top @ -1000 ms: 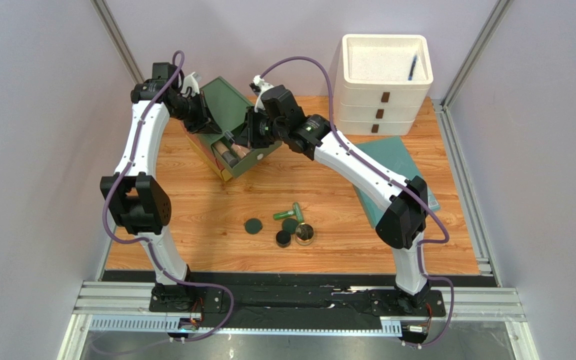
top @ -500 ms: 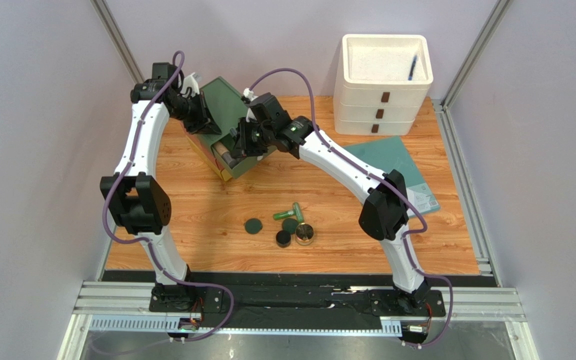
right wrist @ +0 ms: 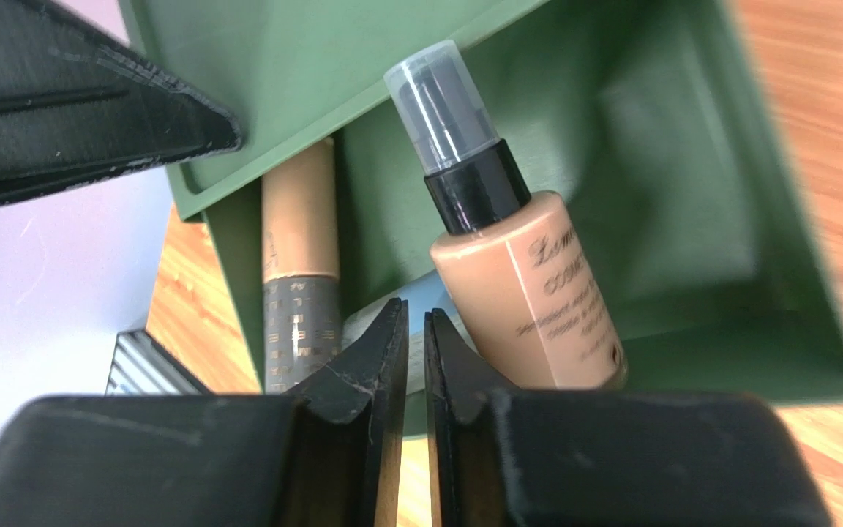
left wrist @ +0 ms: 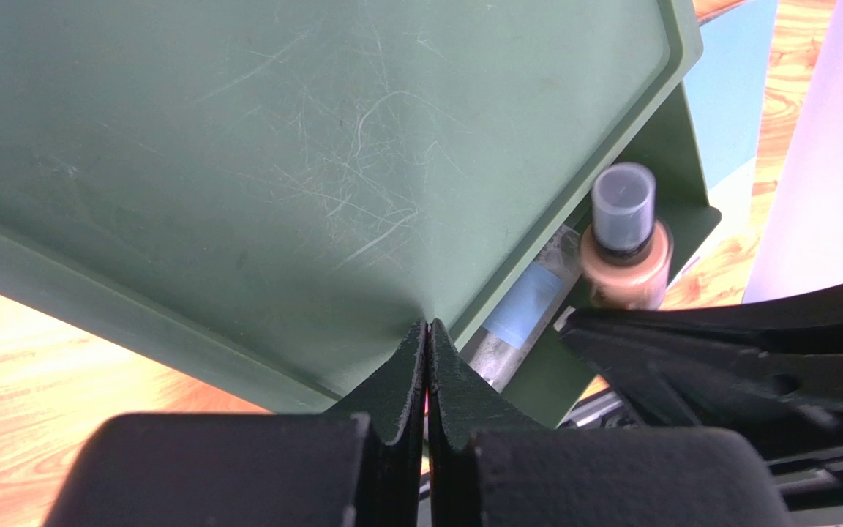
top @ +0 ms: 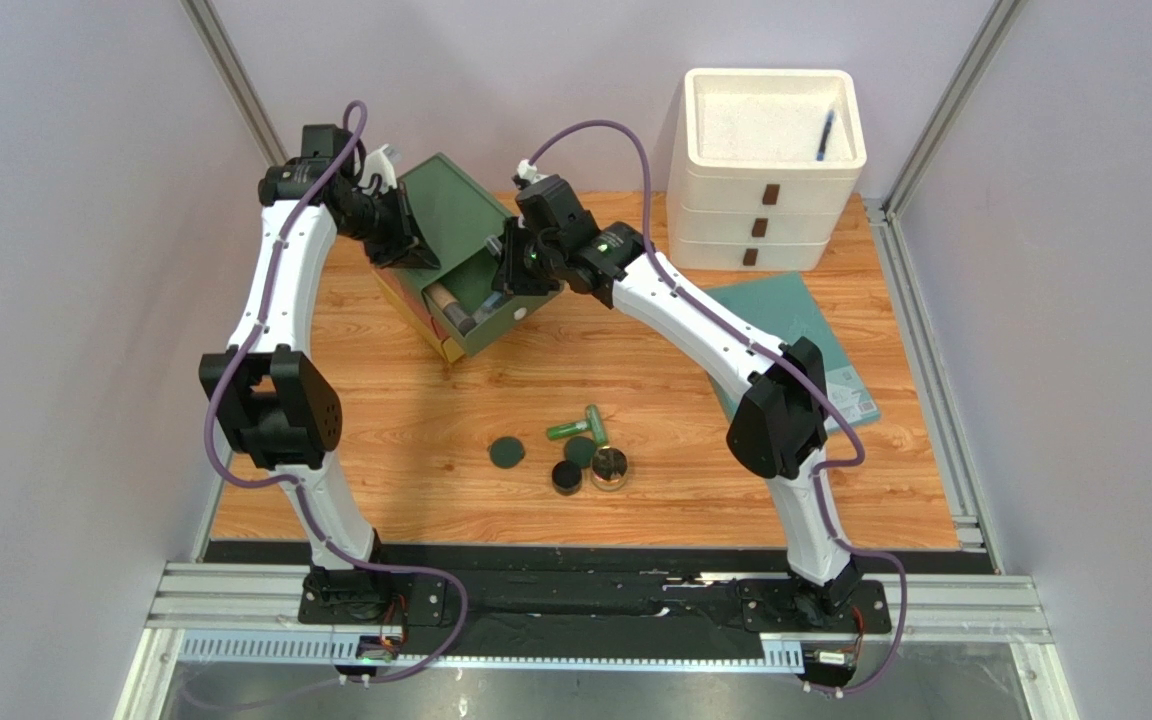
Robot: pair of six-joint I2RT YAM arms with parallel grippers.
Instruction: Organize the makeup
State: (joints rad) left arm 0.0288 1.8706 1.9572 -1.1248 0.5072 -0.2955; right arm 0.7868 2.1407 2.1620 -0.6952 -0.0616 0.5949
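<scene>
The step in hand looks like loading the green box left of centre toward the back of the bench. The left end effector is pinched shut against the fixed top of the box, steadying it. The right end effector hangs over the open mouth with its jaws a narrow slit apart and nothing between them. A clear bottle of beige liquid lies tilted inside, cap toward the box's top, beside a beige tube. The rest of the makeup — a green tube, a dark green compact, a dark jar and a gold-rimmed jar — sits clustered mid-bench, well apart from the box.

To do this well, I judge the right arm should lift straight up past the box wall before swinging toward the cluster; the left should hold the lid steady, since a slip could drop it onto the bottle or the right fingers.

For room, the box's top and walls hem in the right end effector — that is the tight spot; the way from box to cluster runs over bare wood; the teal book and the white drawers lie to the right, off that route.
</scene>
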